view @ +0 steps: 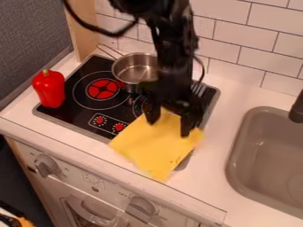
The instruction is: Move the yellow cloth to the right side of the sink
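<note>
Worktop (218, 153): sink (238, 153) was set at three o'clock
Pincer (170, 122): was parted over yellow cloth (153, 148)
Cloth: grasp was seemingly pending; closure needed next

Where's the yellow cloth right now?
Camera view: the yellow cloth lies over the front right corner of the stovetop, under the gripper, left of the sink.

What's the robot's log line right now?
claw: open, at yellow cloth | cloth: across stove and counter | pot: on stove | sink: not reached by cloth
</note>
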Controlling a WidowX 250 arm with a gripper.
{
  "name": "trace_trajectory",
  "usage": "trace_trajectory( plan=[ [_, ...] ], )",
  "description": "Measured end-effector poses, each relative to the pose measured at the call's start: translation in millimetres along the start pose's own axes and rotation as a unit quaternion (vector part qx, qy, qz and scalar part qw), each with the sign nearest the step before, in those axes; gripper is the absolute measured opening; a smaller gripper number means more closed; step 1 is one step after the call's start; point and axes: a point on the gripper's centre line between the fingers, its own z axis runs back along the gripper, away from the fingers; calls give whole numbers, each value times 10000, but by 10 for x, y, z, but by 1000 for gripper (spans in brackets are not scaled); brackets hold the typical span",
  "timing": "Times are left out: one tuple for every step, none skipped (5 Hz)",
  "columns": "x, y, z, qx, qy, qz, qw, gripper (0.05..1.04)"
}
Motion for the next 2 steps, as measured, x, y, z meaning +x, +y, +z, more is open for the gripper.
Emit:
trace_trajectory(
  plan=[
    [-18,11,317,78,-221,107,9997,999],
    [3,11,458,102,-290,99,9995,999]
  ],
)
